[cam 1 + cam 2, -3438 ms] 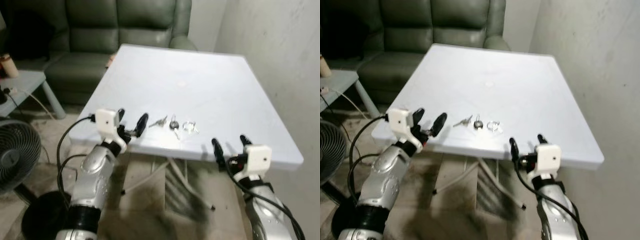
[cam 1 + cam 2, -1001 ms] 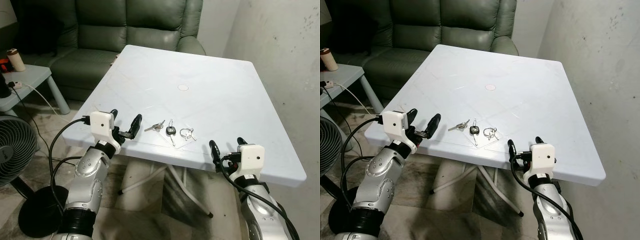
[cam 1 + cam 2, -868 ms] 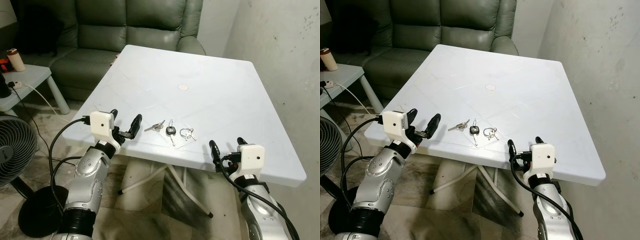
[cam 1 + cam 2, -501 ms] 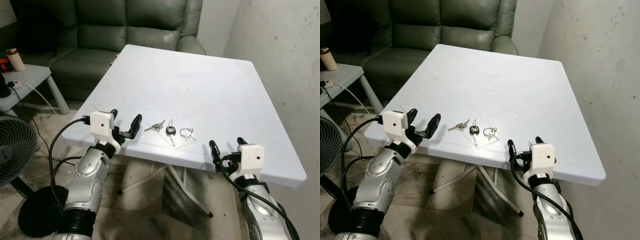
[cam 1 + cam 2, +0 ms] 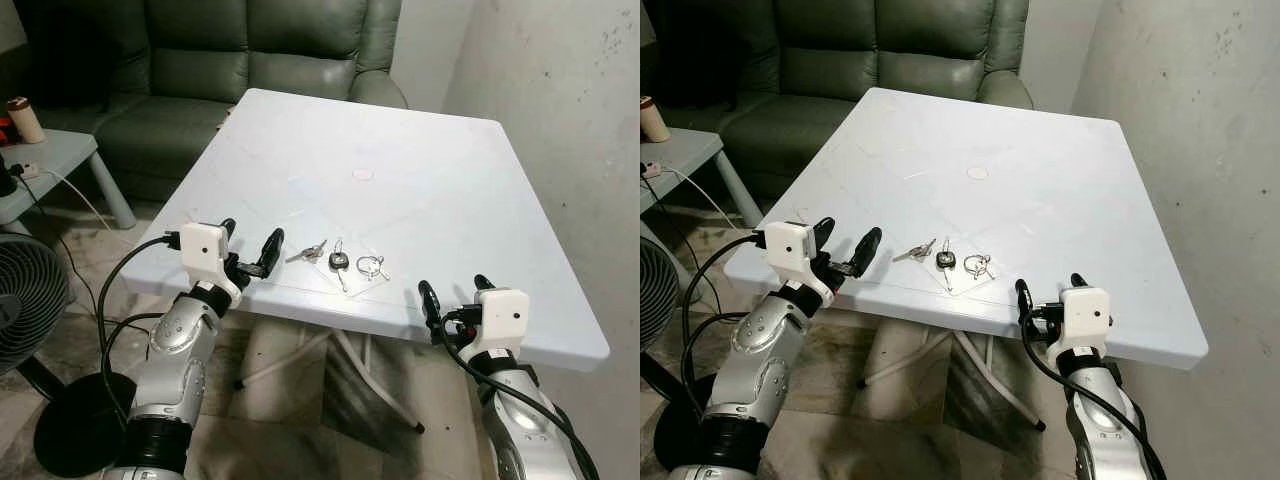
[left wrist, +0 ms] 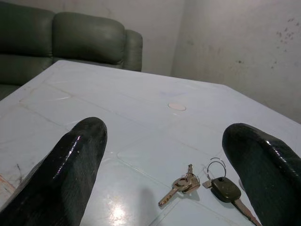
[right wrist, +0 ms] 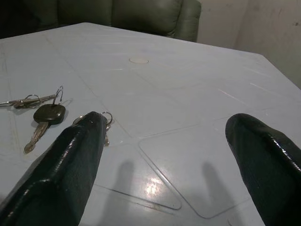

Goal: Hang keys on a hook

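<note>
1. Keys (image 5: 339, 262) lie in three small clusters near the front edge of the white table (image 5: 420, 190): a silver bunch (image 6: 180, 185), a key with a black head (image 6: 225, 189), and a wire ring with small pieces (image 5: 374, 266) whose details are too fine to make out.
2. Part of that ring cluster is hidden behind a finger in the right wrist view, and the black-headed key's blade is cut off at the frame edge in the left wrist view.
3. Left end effector (image 5: 250, 255) hovers at the table's front edge, just beside the silver bunch but apart from it; its two black fingers are spread wide and hold nothing.
4. Right end effector (image 5: 452, 296) sits at the front edge further right, near the ring cluster; its fingers are likewise wide apart and empty.
5. Fingers (image 7: 77, 155) are glossy, rounded black.
6. Table surface is smooth, slightly shiny plastic with faint moulded lines and a round plug (image 5: 362, 174) at its centre.
7. Beyond it stands a dark green padded sofa (image 5: 250, 50); a rough pale wall (image 5: 560, 120) is at the right, a fan (image 5: 25, 300) on the floor at the left.
</note>
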Motion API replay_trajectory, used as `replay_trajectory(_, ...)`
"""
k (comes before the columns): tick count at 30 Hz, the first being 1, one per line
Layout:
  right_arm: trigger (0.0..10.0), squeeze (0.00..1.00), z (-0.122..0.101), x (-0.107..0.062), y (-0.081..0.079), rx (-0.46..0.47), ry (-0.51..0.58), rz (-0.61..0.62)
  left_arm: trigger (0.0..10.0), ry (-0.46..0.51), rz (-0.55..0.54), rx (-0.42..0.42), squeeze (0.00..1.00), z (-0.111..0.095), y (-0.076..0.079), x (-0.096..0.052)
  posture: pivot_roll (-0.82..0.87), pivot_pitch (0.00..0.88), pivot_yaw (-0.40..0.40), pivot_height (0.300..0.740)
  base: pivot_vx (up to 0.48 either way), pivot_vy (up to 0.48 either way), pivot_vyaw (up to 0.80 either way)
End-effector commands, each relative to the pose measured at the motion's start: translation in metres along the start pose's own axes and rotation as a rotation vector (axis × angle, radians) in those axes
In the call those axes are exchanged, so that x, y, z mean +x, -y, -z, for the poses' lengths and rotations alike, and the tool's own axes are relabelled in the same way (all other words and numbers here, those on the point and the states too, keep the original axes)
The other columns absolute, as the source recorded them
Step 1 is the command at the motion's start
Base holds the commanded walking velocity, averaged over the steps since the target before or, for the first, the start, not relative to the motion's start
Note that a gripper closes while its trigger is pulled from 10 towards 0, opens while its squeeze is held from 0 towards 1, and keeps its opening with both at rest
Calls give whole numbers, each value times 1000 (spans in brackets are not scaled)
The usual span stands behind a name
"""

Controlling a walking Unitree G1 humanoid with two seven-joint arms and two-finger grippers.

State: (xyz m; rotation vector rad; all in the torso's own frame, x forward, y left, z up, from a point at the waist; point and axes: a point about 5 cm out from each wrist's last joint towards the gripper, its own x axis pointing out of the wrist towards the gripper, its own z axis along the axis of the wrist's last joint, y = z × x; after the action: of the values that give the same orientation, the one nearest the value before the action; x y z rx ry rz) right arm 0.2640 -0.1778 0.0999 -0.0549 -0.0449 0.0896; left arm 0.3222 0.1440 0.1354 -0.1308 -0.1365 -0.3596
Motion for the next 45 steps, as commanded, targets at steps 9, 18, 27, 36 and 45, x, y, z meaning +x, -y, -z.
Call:
replay_trajectory(9,10000,0,-8,0,-4,16,40,4,10000,24,11,22,0,-8,1,3,5,31,-31,740,0,0,0)
replay_trajectory(18,10000,0,-7,-1,-4,5,26,7,10000,23,10,22,0,-8,0,3,6,31,-31,740,0,0,0)
replay_trajectory(27,10000,0,-6,-1,-4,9,18,5,10000,23,11,23,0,-8,0,2,5,32,-30,740,0,0,0)
replay_trajectory(36,10000,0,-6,-1,-4,9,18,5,10000,23,11,23,0,-8,0,2,5,32,-30,740,0,0,0)
replay_trajectory(45,10000,0,-6,-1,-4,9,18,5,10000,23,11,23,0,-8,0,2,5,32,-30,740,0,0,0)
